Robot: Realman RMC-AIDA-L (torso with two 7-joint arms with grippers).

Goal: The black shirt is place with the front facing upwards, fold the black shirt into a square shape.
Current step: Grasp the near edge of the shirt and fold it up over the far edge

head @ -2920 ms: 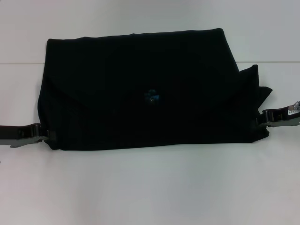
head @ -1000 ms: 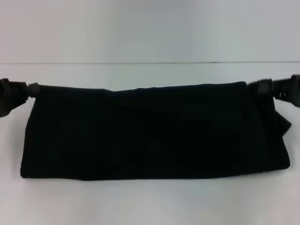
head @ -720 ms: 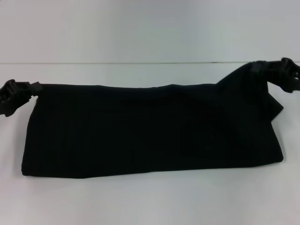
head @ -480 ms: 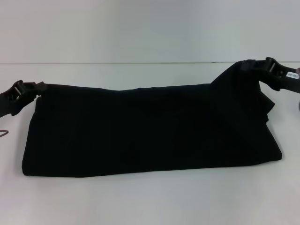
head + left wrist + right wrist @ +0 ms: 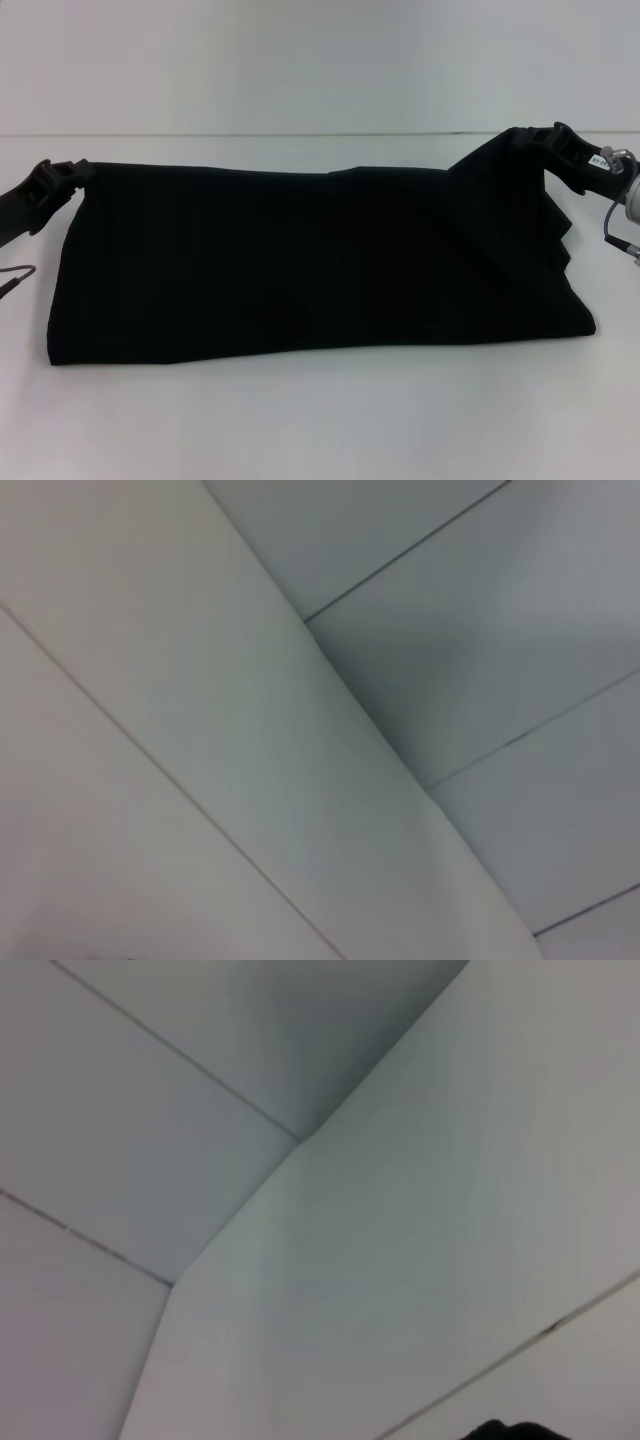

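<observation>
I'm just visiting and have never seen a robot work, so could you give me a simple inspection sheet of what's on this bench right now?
Surface: white table, plain, bare in front of the cloth.
Job's things: the black shirt lies folded into a long band across the table; its far right corner is lifted off the surface.
Clutter: nothing seen.
Grippers: left gripper pinches the shirt's far left corner; right gripper pinches the raised far right corner.
Cables: a thin cable at the left edge; a looped cable by the right arm.
Surroundings: pale wall behind the table; the wrist views show only pale panels with seams.
</observation>
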